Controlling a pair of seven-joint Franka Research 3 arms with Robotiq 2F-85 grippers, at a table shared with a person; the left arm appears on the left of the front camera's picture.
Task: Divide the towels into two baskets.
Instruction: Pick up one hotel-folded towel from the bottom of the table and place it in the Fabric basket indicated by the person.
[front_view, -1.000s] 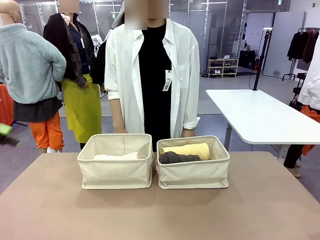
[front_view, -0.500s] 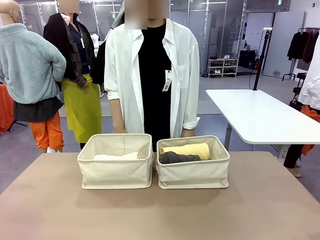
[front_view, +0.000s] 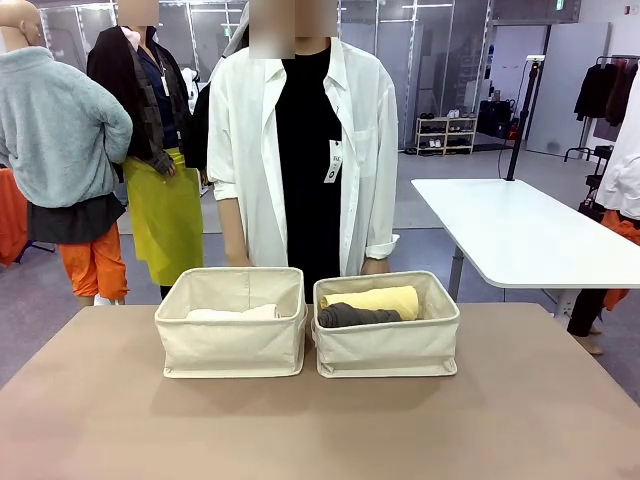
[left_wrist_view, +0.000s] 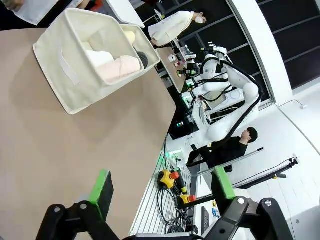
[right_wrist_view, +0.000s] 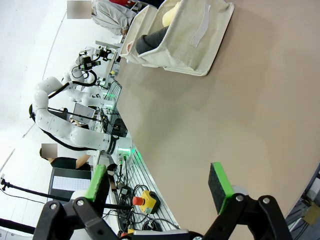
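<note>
taking the left basket (front_view: 231, 322) as the landmark: it sits on the brown table (front_view: 320, 420) toward the person's side, and low inside it lie two pale rolls, a white towel (left_wrist_view: 98, 58) and a cream towel (left_wrist_view: 121, 68), side by side with their long axes running across the basket's width. touching its right wall, or very nearly so, stands the right basket (front_view: 387, 324), holding the dark grey towel (front_view: 358, 316) toward the robot's side and the pale yellow towel (front_view: 375, 299) just behind it, both also lying crosswise. behind the two bins stands the person (front_view: 305, 150) in a white shirt, arms hanging, hands down behind the rims. judged from how things lie, two rolls in each bin, the split looks finished and nothing is left loose on the table. the left gripper (left_wrist_view: 165, 186) hovers over the near edge of the table on its own side, jaws spread wide and empty, with the landmark basket well ahead of it across bare tabletop; the right gripper (right_wrist_view: 159, 186) hangs likewise on the other side, jaws wide apart and holding nothing, its nearer bin being the right basket. if any roll needed moving, each arm would be closer to the bin on its own side, and the jaws would have to close across a roll's short width, not along its length.
</note>
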